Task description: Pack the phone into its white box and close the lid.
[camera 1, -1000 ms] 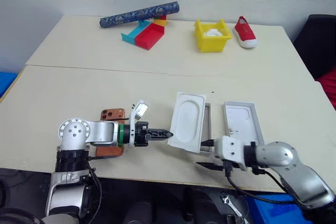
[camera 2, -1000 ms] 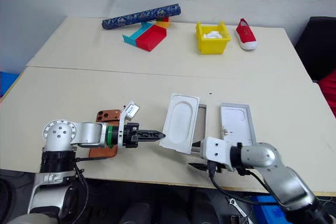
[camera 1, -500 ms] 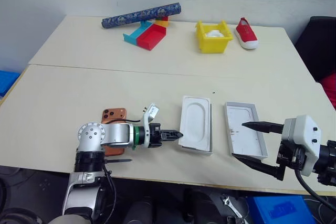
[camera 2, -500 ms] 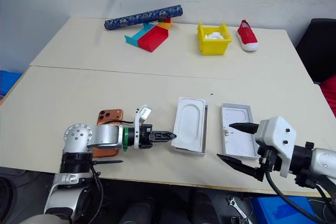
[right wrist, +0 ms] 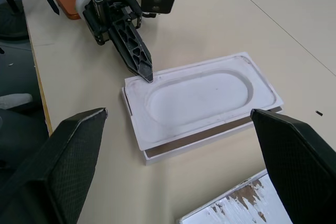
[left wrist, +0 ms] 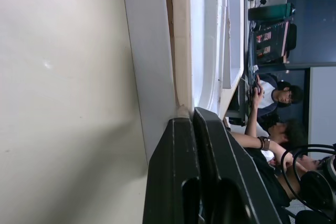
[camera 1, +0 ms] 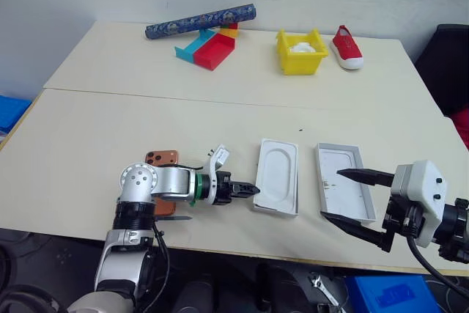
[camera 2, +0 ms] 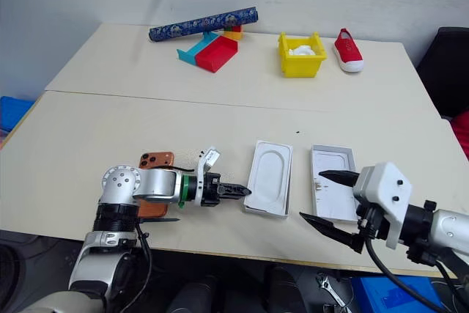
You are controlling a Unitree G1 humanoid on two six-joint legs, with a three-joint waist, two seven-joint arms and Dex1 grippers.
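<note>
The white box [right wrist: 210, 135] lies flat near the table's front edge, and a thin white moulded insert [camera 1: 278, 181] covers most of it. My left gripper [camera 1: 252, 190] points right, its fingers pinched on the insert's near-left corner. Just behind my left forearm lies the copper-orange phone [camera 1: 160, 157], camera cluster up and partly hidden. The lid [camera 1: 344, 190] rests to the right of the box, white inner floor up. My right gripper [camera 1: 331, 194] hangs wide open above the lid's near end, holding nothing.
On the far table stand a blue patterned roll [camera 1: 200, 21], red and teal trays [camera 1: 209, 48], a yellow bin [camera 1: 298, 50] and a red shoe [camera 1: 344, 45]. A seam [camera 1: 220, 100] joins the two tables. People [left wrist: 273, 98] sit beyond the table's edge.
The insert, held tilted up a second ago, now lies flat on the box. My right gripper rose, drew back to the right and opened wide.
</note>
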